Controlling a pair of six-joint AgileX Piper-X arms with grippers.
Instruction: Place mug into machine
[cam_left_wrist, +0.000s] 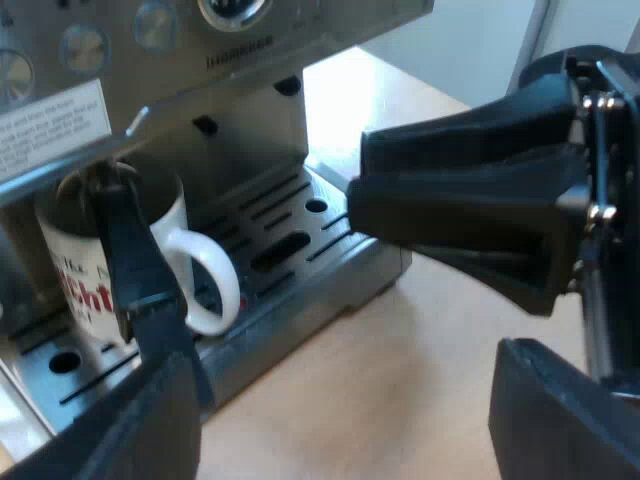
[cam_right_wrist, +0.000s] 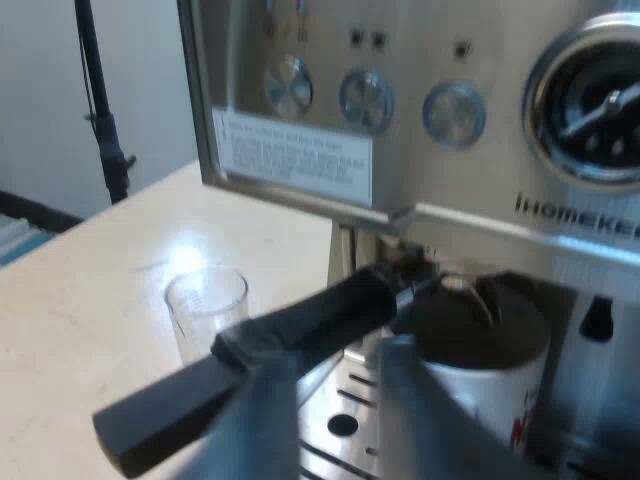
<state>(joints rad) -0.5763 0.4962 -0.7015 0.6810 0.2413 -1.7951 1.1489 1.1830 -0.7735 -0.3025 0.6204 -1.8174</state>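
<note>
A white mug (cam_left_wrist: 70, 250) with red lettering stands upright on the slotted drip tray (cam_left_wrist: 300, 250) of the espresso machine (cam_left_wrist: 250, 110), under the brew head. The holder's dark handle (cam_left_wrist: 135, 270) juts out from the machine's front just above the mug's rim. My left gripper (cam_left_wrist: 340, 440) is open over the wooden table, short of the tray, with nothing between its fingers. My right gripper (cam_right_wrist: 340, 420) hovers close in front of the mug (cam_right_wrist: 480, 400) and below the holder's handle (cam_right_wrist: 280, 340), open, with only the tray showing in the gap. Its black body (cam_left_wrist: 460, 210) hangs near the tray's end.
A clear measuring glass (cam_right_wrist: 205, 300) stands on the light wooden table (cam_left_wrist: 400, 380) beside the machine (cam_right_wrist: 470, 200). Round knobs, a pressure gauge and a white label line the machine's front panel. A dark stand pole (cam_right_wrist: 100, 110) rises beyond the table's edge.
</note>
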